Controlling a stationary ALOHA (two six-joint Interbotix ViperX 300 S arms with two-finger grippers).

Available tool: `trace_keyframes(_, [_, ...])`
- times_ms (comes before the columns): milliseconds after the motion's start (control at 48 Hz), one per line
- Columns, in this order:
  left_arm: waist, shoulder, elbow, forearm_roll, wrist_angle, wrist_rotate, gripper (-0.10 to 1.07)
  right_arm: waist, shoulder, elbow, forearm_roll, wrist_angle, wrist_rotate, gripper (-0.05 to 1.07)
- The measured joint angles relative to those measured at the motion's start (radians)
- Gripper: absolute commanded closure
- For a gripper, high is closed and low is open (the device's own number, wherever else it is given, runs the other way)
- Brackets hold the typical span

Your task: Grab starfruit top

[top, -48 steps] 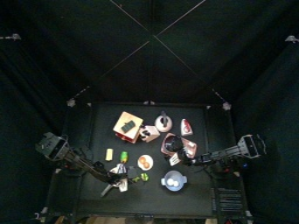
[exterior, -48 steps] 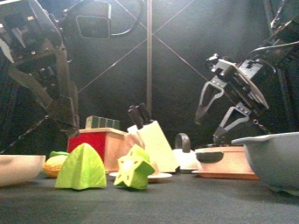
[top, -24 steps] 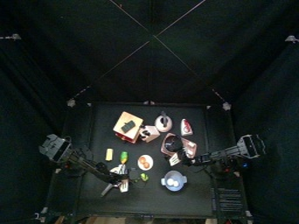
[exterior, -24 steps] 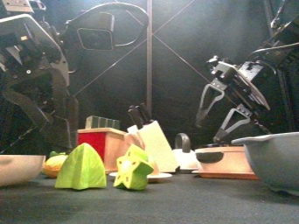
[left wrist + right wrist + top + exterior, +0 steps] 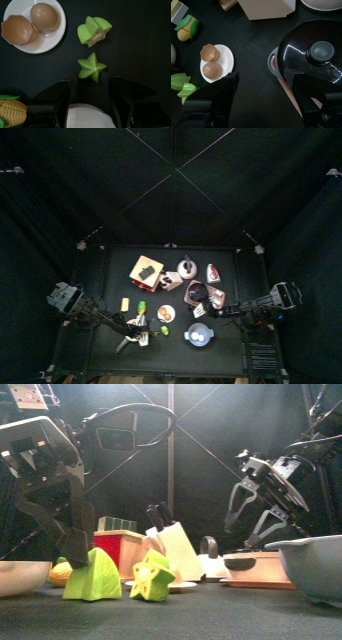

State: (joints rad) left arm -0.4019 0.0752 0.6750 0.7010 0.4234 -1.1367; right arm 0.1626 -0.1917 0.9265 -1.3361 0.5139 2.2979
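Fingers (image 5: pixel 89 92) of the left arm spread wide, bare gaps flanking the starfruit top (image 5: pixel 91 66).

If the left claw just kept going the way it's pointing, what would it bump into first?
Most likely the small star-shaped green fruit piece: it lies right ahead of the open left gripper, between its jaws. How far off it is remains unclear.

small black table (image 5: pixel 227 350), black curtains (image 5: pixel 80 188) on all sides, thin poles crossing overhead, dim light
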Motion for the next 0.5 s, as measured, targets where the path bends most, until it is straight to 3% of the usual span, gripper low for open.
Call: trace_keyframes(500, [0.006, 0.026, 0.000, 0.003, -0.044, -0.002, 0.13, 0.000, 0.011, -0.002, 0.002, 0.000, -0.003, 0.02])
